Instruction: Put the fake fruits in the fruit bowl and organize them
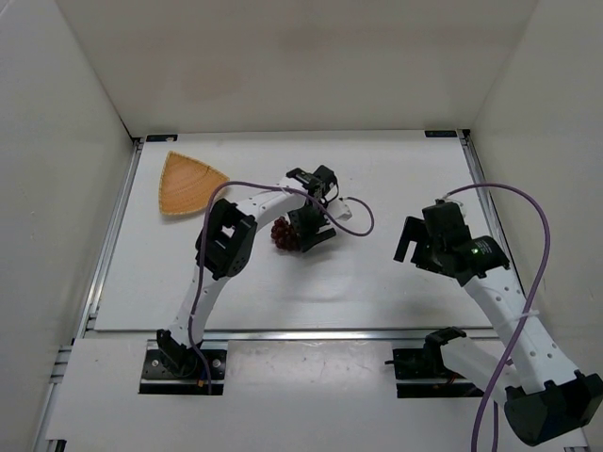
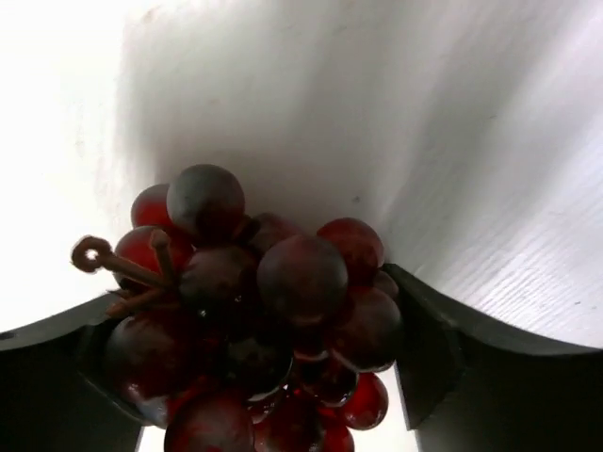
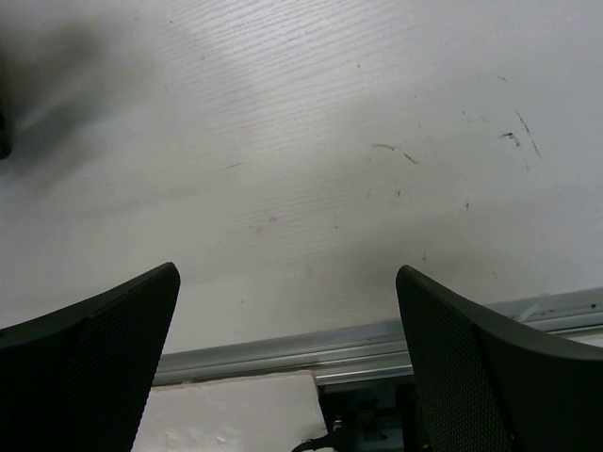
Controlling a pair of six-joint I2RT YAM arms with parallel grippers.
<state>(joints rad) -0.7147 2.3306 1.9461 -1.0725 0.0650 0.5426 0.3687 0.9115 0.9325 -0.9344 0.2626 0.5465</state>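
Just one grape bunch (image 1: 283, 233), one bowl (image 1: 187, 185).

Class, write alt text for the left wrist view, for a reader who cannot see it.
A grape bunch, dark red, fills the lower centre, clamped between the two black fingers of the left gripper. Its brown stem curls left; the white table lies behind.

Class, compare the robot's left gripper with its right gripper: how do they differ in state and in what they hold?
The left gripper grips the grape bunch; the right gripper holds nothing. The left's jaws press against the fruit; the right's stand wide apart above the table. Both have two dark fingers.
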